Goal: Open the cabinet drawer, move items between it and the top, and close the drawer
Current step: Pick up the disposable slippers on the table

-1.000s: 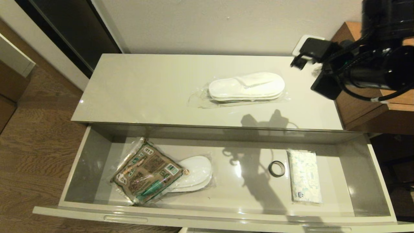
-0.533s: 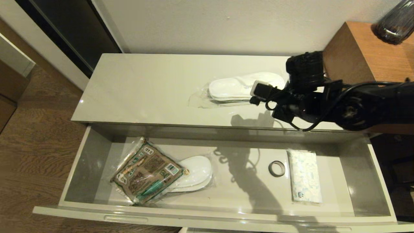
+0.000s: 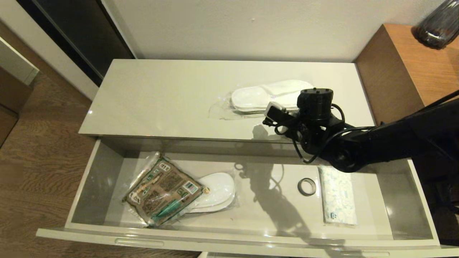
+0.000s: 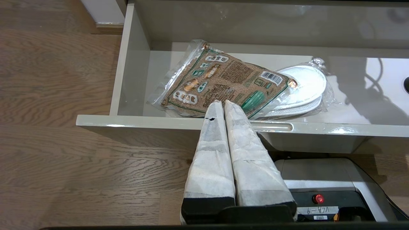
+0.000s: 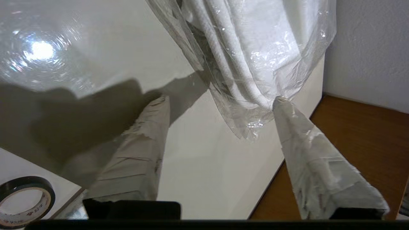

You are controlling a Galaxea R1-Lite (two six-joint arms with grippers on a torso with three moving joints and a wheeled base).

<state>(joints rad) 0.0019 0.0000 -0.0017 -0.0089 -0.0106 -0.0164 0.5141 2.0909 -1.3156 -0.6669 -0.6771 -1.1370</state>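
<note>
The cabinet drawer (image 3: 89,179) was found pulled fully out below the top (image 3: 150,96). At its left end a brown-and-green packet (image 3: 161,188) was laid partly over a wrapped slipper pair (image 3: 217,191), the two touching. In front of that end, outside the drawer and low before its slot handle, the left gripper (image 4: 222,103) was parked with its fingers pressed together and nothing between them. Further right on the drawer floor a black tape roll (image 3: 306,186) was set just beside a white printed pack (image 3: 337,195).

On the top, a second slipper pair in clear wrap (image 3: 261,96) was seen right of centre. The right gripper (image 5: 220,100) was held over the near right part of the top, its fingers spread wide, one fingertip (image 5: 281,102) touching or all but touching the loose end of the wrap, the other finger (image 5: 159,105) well clear on the bare surface. Nothing was yet held.

The step in hand was judged to be the reach for the slippers on the top, to be carried down into the drawer. A further advance would be needed so that the slipper edges, not merely the slack film, were taken between the fingers before closing; otherwise the wrap might be pinched alone and slip
</note>
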